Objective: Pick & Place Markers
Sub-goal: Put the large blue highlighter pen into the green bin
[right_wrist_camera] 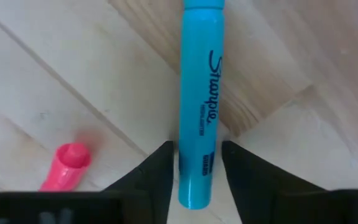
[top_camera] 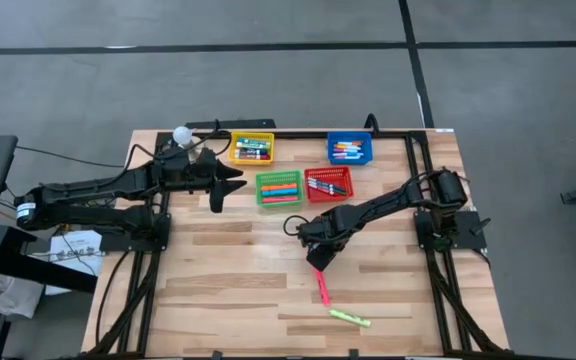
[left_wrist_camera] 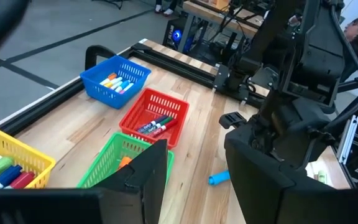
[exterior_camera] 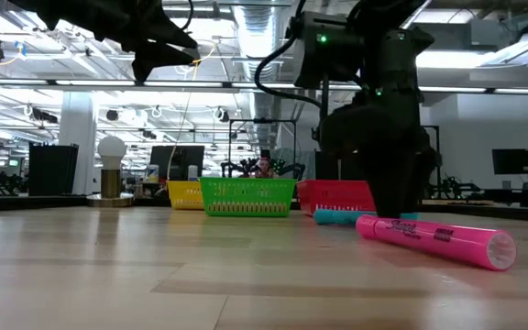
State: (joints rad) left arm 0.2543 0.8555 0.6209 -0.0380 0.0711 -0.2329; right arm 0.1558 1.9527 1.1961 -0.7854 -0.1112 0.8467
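Observation:
A teal marker [right_wrist_camera: 201, 106] lies flat on the wooden table, seen also in the low view [exterior_camera: 337, 216] and in the left wrist view [left_wrist_camera: 218, 178]. My right gripper [right_wrist_camera: 196, 165] points straight down over one end of it, a finger on each side of the barrel; in the high view it [top_camera: 318, 262] hides the marker. A pink marker [top_camera: 322, 288] lies just nearer the front edge, and a yellow-green marker [top_camera: 349, 318] lies beyond that. My left gripper [top_camera: 223, 192] hovers open beside the green basket [top_camera: 279, 187]. My right gripper comes from above, its fingers [right_wrist_camera: 160, 171] across the teal marker's barrel near one end [right_wrist_camera: 194, 186]. They stand close against its two long sides. I cannot tell whether they touch it. The marker lies flat on the table.
Yellow [top_camera: 251, 149], blue [top_camera: 349, 150], green and red [top_camera: 328, 183] mesh baskets with markers stand in the far middle of the table. A white bulb [top_camera: 181, 134] sits at the far left. A black frame rail [top_camera: 318, 133] runs along the far edge. Bare wood lies at the near left.

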